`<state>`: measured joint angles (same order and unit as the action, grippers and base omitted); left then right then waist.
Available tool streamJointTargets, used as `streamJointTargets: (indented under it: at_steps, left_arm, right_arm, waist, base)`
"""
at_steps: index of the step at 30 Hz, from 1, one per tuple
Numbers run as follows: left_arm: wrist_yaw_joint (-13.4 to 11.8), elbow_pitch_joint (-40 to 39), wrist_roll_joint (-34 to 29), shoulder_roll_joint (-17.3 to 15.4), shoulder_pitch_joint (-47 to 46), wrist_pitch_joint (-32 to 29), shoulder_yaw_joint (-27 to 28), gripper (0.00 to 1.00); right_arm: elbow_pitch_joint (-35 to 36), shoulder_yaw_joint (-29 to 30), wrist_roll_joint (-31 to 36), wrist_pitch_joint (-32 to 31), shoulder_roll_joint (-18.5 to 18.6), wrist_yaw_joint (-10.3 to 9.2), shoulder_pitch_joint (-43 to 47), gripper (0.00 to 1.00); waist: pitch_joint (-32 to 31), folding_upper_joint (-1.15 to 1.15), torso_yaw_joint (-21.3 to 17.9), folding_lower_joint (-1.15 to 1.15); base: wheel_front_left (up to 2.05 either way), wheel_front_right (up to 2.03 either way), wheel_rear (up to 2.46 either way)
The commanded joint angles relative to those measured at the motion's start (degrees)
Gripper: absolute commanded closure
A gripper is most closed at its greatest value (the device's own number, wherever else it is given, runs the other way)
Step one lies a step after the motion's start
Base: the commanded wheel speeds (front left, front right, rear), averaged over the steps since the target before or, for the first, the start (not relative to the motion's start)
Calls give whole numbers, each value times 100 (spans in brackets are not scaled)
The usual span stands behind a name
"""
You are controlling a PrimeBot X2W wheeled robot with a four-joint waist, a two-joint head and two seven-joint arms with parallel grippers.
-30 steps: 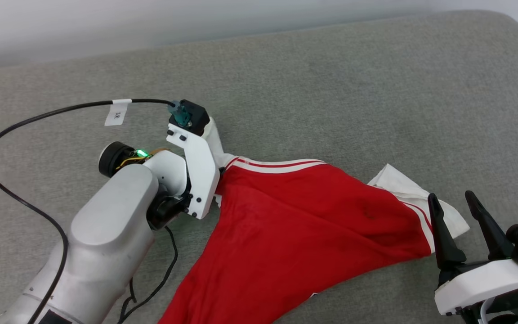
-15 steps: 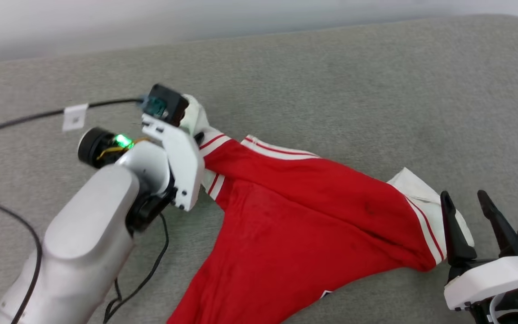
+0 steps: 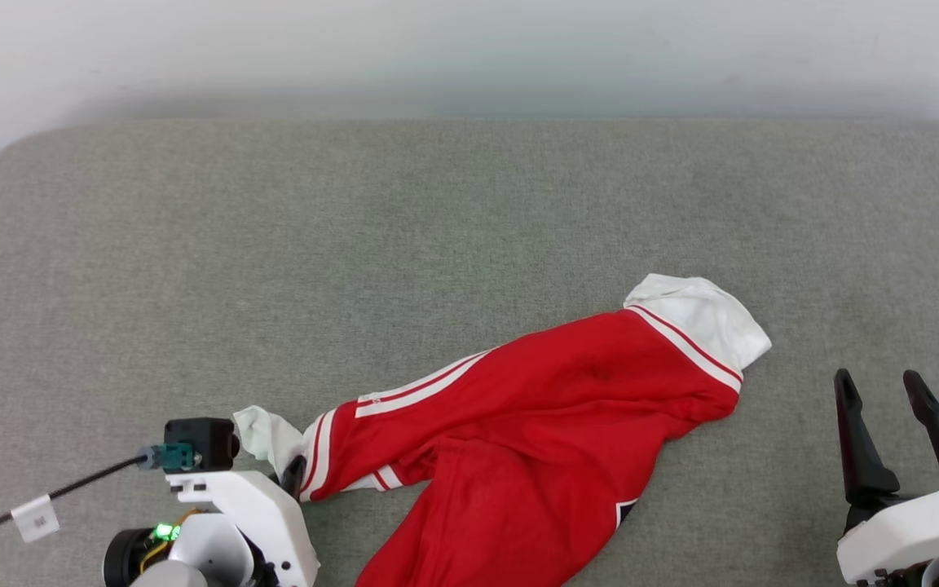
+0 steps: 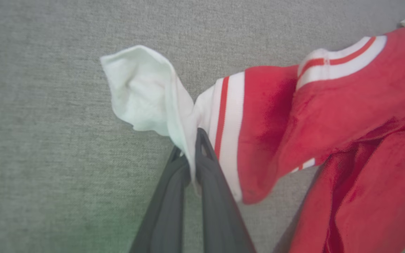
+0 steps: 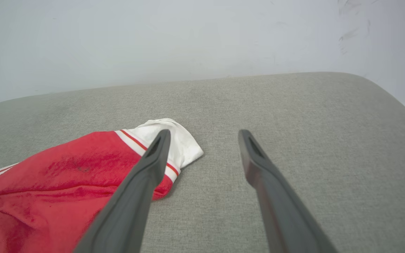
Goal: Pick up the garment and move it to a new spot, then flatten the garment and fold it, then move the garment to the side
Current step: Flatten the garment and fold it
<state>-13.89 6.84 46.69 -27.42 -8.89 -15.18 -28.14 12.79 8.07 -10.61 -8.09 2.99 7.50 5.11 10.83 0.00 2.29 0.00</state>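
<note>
Garment: red jersey (image 3: 535, 424), crumpled on grey cushion (image 3: 437, 212), front centre. Soft, light, limp; likely sags and bunches when lifted. Left gripper (image 4: 190, 142) pinched tight on white sleeve end (image 4: 142, 88). Right gripper (image 3: 877, 377) spread wide, empty, near other sleeve end (image 3: 702, 314), probably best second hold.

Red garment (image 3: 535, 440) rumpled, white striped cuffs.

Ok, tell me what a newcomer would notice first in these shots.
The red garment sprawls crumpled across the lower middle of the grey cushion. At lower left, the left gripper is shut on its white sleeve end, while the right gripper stands open at lower right, near the other sleeve.
</note>
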Motion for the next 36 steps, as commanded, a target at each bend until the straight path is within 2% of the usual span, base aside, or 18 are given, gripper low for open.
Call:
streamJointTargets:
  at_steps: [1,7,14,18,25,30,34,36]
  left_arm:
    - [-53,22,14,60,84,107,35,0]
    - [-215,-3,-335,261,27,1092,207,0]
    - [-192,-164,-1033,347,-117,2266,106,0]
    - [-170,-275,-1324,378,-164,2710,14,0]
    - [-273,-570,-1605,416,-113,2936,32,0]
    - [-325,-786,-1722,526,-275,2964,-14,0]
    - [-311,-867,-1775,666,-437,2994,-27,0]
    - [-300,-881,-1799,700,-489,3005,-27,0]
  right_arm:
    - [37,18,-10,-26,-11,-2,73,0]
    - [113,23,-3,-126,-14,-2,251,0]
    - [170,-2,-46,-232,-15,-2,478,0]
    - [189,-23,-129,-287,-15,-2,534,0]
    - [-205,257,-537,-681,10,-2,158,0]
    - [-913,509,-976,-1380,427,-2,-635,0]
    - [-1504,350,-1300,-2185,938,-2,-1503,0]
    - [-1619,261,-1373,-2396,1063,-1,-1721,0]
  waist:
    - [-111,0,81,0]
    - [-412,0,64,0]
    - [-771,0,-30,0]
    - [-850,0,-69,0]
    - [-738,0,3,0]
    - [-400,0,206,0]
    - [-40,0,415,0]
    - [59,0,462,0]
  base:
    - [0,0,0]
    - [0,0,0]
    - [0,0,0]
    - [0,0,0]
    - [0,0,0]
    - [0,0,0]
    - [0,0,0]
    - [0,0,0]
